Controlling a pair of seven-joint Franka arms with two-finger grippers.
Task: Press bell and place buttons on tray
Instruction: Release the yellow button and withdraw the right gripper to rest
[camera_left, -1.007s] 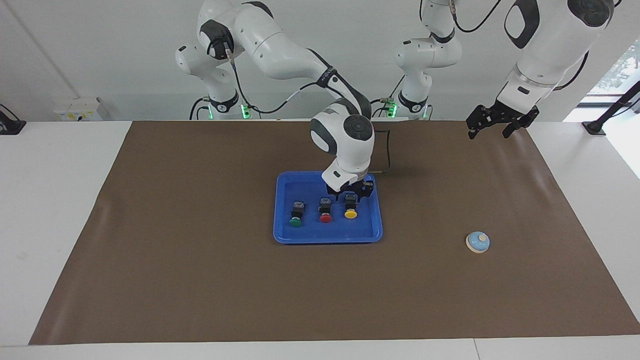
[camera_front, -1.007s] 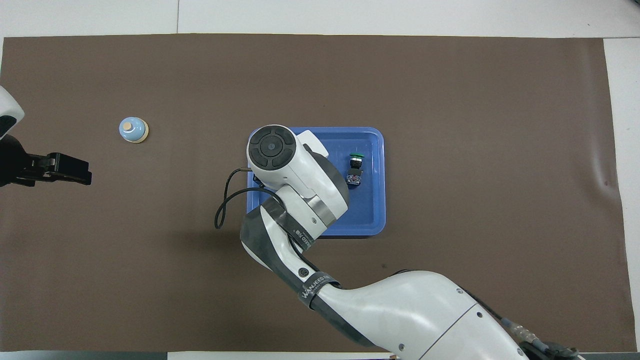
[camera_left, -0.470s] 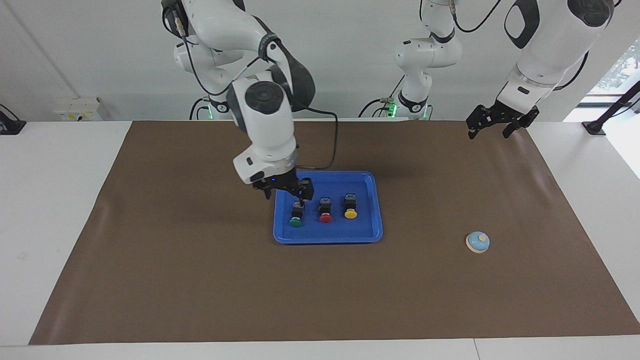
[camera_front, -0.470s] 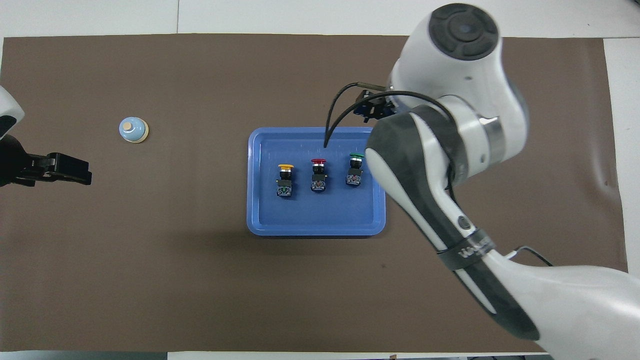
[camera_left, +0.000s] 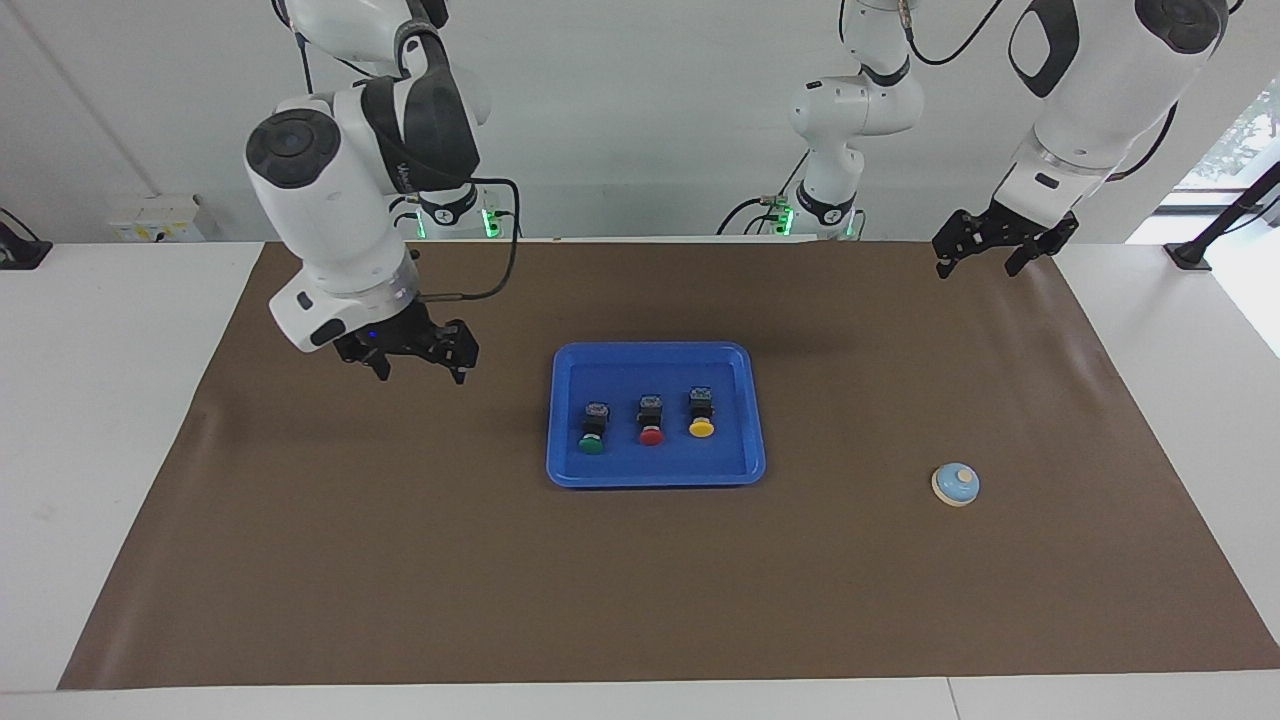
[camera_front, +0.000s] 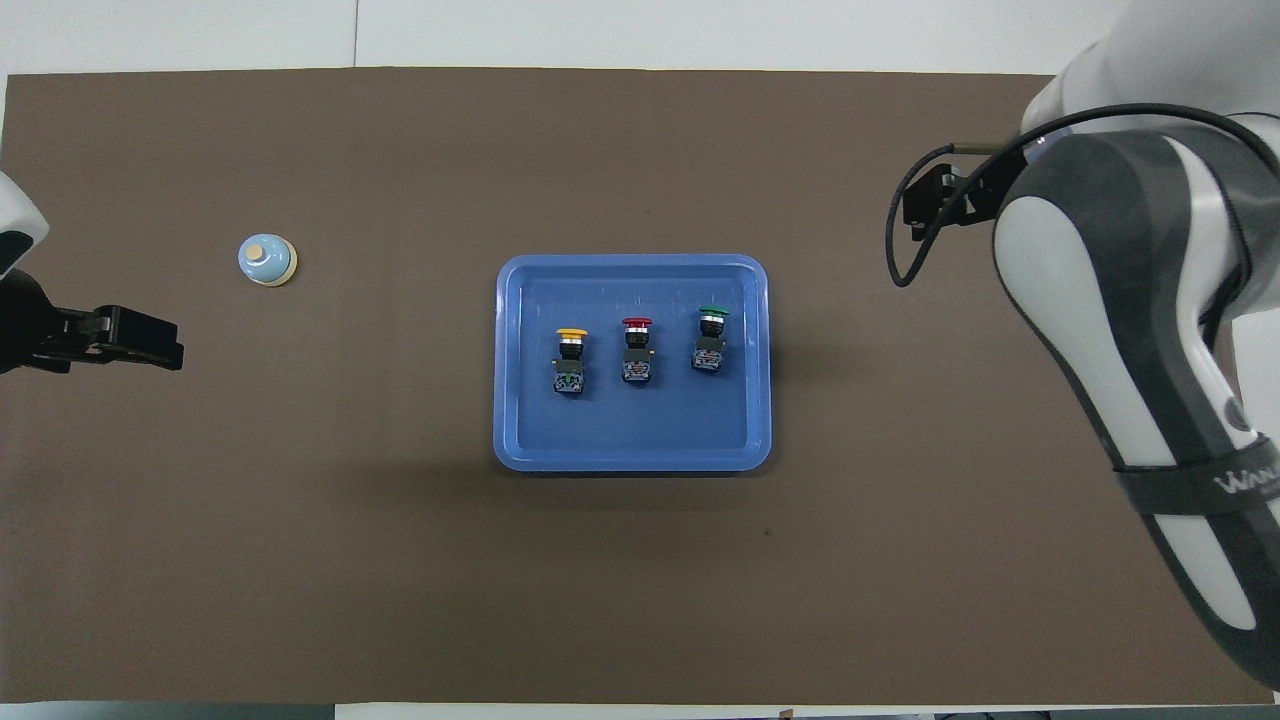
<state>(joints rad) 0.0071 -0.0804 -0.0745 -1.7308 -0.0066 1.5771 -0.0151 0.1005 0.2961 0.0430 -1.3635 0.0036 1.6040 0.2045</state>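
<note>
1. Hanging empty over the bare brown mat (camera_left: 640, 600) toward the right arm's end of the table, well apart from the tray: right gripper (camera_left: 417, 360), jaws spread and nothing between them, having swung off the tray within the last second.
2. Waiting over the middle of the mat's edge at the left arm's end: left gripper (camera_left: 985, 245), unchanged from a second ago, apparently spread too, though hard reading at this angle.
3. Lying mid-table, clear of both arms: blue tray (camera_left: 570, 470), now fully uncovered.
4. Resting inside it in one row, caps pointing away from the robots: green button (camera_left: 592, 437) toward the right arm's end, red button (camera_left: 651, 428) in the middle, yellow button (camera_left: 702, 420) toward the left arm's end, the yellow one just let go.
5. Sitting alone on the mat toward the left arm's end, well apart from the tray: bell (camera_left: 956, 484), untouched by either gripper.
6. Reading this as all three placements being done; judging the pulling away as a retreat, with any bell press not confirmable from here.
</note>
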